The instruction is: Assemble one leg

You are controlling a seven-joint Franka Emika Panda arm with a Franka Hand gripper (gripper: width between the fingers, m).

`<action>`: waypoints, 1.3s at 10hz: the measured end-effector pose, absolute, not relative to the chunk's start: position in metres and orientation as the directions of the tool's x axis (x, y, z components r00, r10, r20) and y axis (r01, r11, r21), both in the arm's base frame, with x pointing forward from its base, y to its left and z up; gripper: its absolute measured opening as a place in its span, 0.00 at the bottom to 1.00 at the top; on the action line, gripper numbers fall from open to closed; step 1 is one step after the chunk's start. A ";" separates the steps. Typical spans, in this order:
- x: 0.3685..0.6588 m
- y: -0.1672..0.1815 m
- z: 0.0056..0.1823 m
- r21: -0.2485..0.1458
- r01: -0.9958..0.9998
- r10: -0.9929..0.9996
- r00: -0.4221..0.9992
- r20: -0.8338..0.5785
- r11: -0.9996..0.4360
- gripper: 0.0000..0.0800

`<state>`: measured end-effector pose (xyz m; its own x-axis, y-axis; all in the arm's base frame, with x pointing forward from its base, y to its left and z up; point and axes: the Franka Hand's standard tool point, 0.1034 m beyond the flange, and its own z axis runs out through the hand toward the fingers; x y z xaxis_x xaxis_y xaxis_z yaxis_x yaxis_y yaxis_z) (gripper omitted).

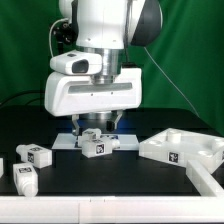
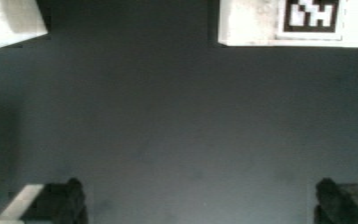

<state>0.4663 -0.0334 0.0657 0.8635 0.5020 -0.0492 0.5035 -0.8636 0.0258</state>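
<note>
– While your pincer hangs low over the table, what is in it, and where is the leg?

– Nothing is in it. Wrist view: my two dark fingers stand wide apart, released, with only bare dark table between them. Exterior view: the leg, a small white oblong block with a black-and-white tag facing the camera, lies on the table just in front of my pincer and close beneath it. As far as I can tell, I am not touching it. Other blocks of the same kind lie well apart, toward the exterior view's left. A large white slab with round sockets lies toward the exterior view's right. In the wrist view a white tagged piece sits out beyond my fingers, not between them (whether it is that same leg I cannot tell).

– How will the leg handle, and where would you grip it?

– I judge it light and stiff, a solid little block that will not bend or crush. Its faces look smooth, so it may slip or twist if pinched near an end. I would close on the two long flat sides, about mid-length, squarely, so that it stays level when lifted.
</note>
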 end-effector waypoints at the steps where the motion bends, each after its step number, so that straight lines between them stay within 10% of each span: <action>1: 0.456 -0.015 0.067 0.029 0.332 0.331 0.943 -0.047 -0.943 0.81; 4: 0.460 0.048 0.075 0.018 0.046 0.045 0.998 -0.033 -0.999 0.81; 9: 0.461 0.047 0.074 -0.003 -0.017 -0.017 1.000 -0.009 -1.000 0.81; 13: 0.415 0.101 0.052 0.021 -0.468 -0.469 0.880 -0.073 -0.883 0.81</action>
<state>0.4151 0.1015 0.0520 0.8804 -0.4687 -0.0725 -0.4685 -0.8832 0.0214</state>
